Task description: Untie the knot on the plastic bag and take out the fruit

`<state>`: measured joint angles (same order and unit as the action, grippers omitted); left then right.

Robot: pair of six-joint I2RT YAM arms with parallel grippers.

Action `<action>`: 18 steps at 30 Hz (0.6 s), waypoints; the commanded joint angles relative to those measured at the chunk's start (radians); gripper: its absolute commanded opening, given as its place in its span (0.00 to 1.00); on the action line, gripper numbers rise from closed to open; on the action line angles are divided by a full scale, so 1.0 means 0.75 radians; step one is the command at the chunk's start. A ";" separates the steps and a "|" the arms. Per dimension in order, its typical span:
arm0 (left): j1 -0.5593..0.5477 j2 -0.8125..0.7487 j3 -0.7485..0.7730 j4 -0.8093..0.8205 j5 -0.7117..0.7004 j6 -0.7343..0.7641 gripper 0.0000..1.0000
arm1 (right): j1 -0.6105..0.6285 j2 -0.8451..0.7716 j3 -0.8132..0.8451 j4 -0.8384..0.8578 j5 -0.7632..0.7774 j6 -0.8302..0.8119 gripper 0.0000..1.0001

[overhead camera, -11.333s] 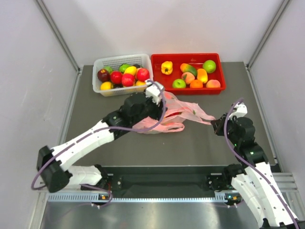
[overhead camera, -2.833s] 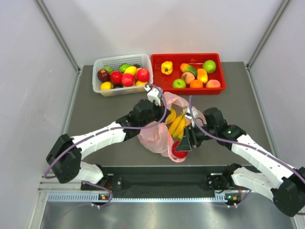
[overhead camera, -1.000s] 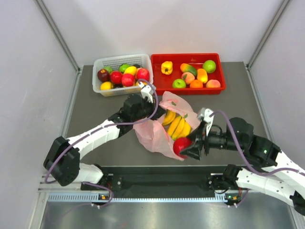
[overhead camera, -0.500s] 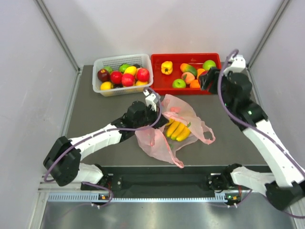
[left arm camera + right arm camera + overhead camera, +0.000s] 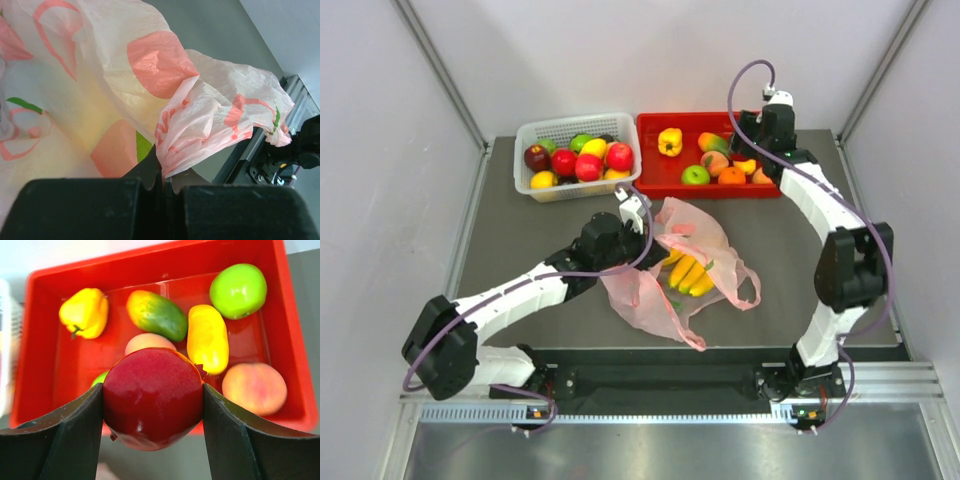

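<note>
Over the red tray [image 5: 160,262], the right gripper [image 5: 153,410] clasps the dark red fruit [image 5: 150,385], while the left gripper [image 5: 162,176] pinches the plastic bag [image 5: 110,100].

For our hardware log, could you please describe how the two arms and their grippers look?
The left arm and right arm have white links with black joints, and each trails a purple cable. The left gripper and right gripper have matte black, blocky fingers.
</note>
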<state>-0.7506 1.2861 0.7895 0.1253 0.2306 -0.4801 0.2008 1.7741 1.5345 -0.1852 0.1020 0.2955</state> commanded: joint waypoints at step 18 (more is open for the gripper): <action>-0.006 0.044 -0.001 0.123 0.063 0.039 0.00 | -0.037 0.358 0.580 -0.076 0.038 -0.103 1.00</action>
<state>-0.7506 1.3132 0.7891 0.1421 0.2745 -0.4660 0.1864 2.1780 1.9316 -0.2501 0.1078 0.2497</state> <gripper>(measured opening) 0.013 0.993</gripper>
